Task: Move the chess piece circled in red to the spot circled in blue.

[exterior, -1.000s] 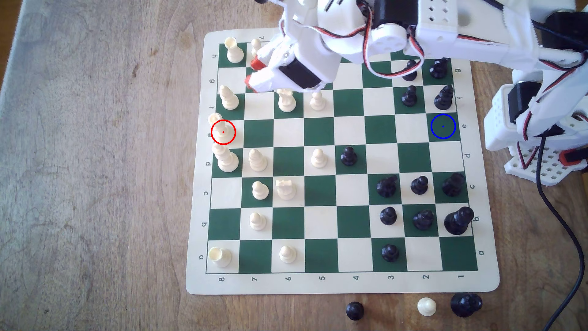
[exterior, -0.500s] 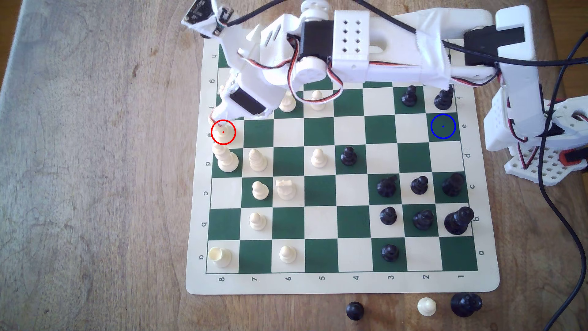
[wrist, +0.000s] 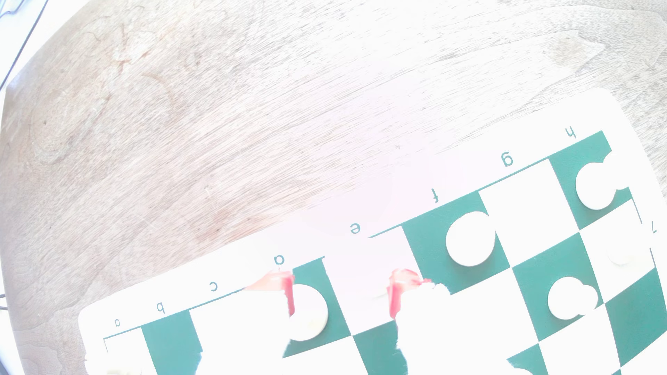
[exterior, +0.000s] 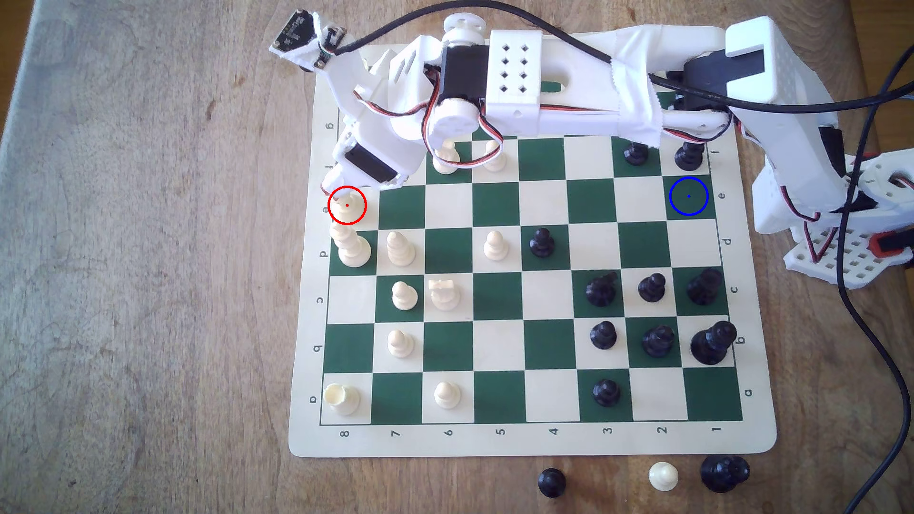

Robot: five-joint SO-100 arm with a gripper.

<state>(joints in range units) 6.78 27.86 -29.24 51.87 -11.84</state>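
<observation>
In the exterior view, the pincer (exterior: 332,190) is being held low at the board's (exterior: 499,440) left edge, right over the chess piece circled in red (exterior: 347,207), whose top is being hidden by it; whether the piece is being gripped cannot be told. The spot circled in blue (exterior: 689,196) is lying well apart, at the exterior view's right.

In the overexposed wrist view, the red-tipped fingers (wrist: 288,292) are being shown parted astride the pale e square, where the piece is possibly being washed out.

Washed-out wrist view, gripper (wrist: 341,295) with red-tipped fingers (wrist: 395,295) spread over the e-file cream square, chessboard (wrist: 552,270) at five o'clock, wooden table (wrist: 180,126) at eleven o'clock
</observation>
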